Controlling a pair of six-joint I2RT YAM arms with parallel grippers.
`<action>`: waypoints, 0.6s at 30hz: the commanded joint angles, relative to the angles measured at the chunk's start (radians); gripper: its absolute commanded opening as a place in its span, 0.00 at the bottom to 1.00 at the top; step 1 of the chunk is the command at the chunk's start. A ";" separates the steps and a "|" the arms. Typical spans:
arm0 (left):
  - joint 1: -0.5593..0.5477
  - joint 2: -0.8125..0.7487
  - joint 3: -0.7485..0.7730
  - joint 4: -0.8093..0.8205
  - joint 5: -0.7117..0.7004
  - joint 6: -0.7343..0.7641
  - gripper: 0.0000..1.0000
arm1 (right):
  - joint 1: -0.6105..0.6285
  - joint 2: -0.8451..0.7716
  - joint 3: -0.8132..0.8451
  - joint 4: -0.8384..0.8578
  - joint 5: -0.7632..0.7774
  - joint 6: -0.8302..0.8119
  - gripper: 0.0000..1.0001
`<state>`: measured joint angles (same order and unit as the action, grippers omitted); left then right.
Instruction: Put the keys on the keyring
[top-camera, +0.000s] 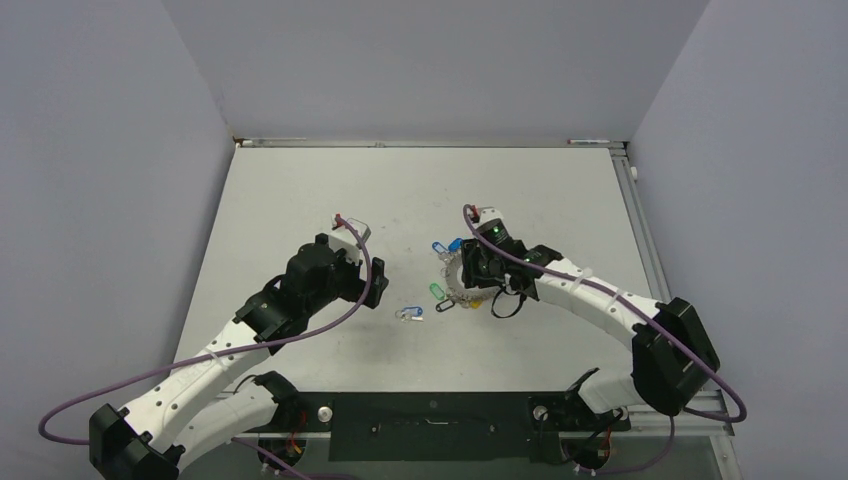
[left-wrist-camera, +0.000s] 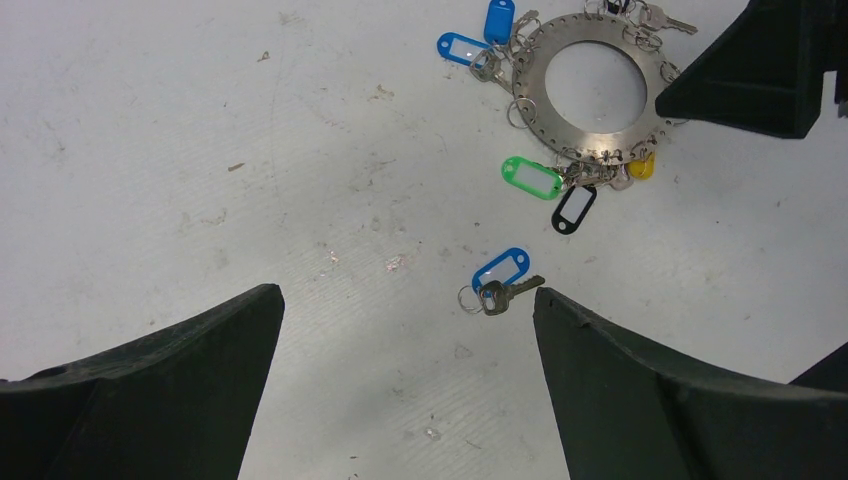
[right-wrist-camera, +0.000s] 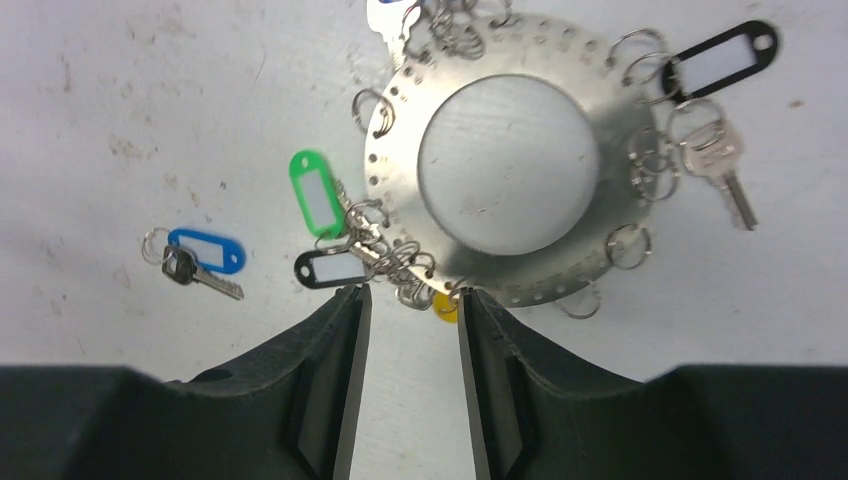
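Top external: keyring (top-camera: 452, 279) on white tabletop (top-camera: 300, 200), lilac walls (top-camera: 430, 60) around.

**Work Cell Enclosure and Bench Surface**

The bench (top-camera: 300, 200) has a flat white top, marked with fine scuffs, specks and small stains in both wrist views. Three plain, pale lavender-grey panels enclose it: the left wall (top-camera: 90, 200), the far wall (top-camera: 430, 60) and the right wall (top-camera: 760, 180). A metal rail (top-camera: 430, 143) runs along the far edge of the bench. A second rail (top-camera: 645, 230) follows the right edge. Lighting is even and diffuse, producing only soft shadows.
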<state>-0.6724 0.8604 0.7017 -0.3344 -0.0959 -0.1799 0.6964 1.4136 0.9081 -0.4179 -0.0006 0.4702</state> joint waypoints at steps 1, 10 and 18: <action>0.007 -0.016 0.033 0.011 0.016 -0.001 0.94 | -0.044 -0.035 0.027 0.045 0.023 0.011 0.39; 0.008 -0.018 0.028 0.009 0.006 -0.001 0.94 | 0.051 0.253 0.150 0.314 -0.129 0.082 0.33; 0.010 -0.018 0.027 0.014 0.011 0.003 0.93 | 0.072 0.398 0.122 0.375 -0.144 0.109 0.31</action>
<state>-0.6701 0.8558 0.7017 -0.3408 -0.0948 -0.1795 0.7670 1.8122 1.0386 -0.1196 -0.1349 0.5560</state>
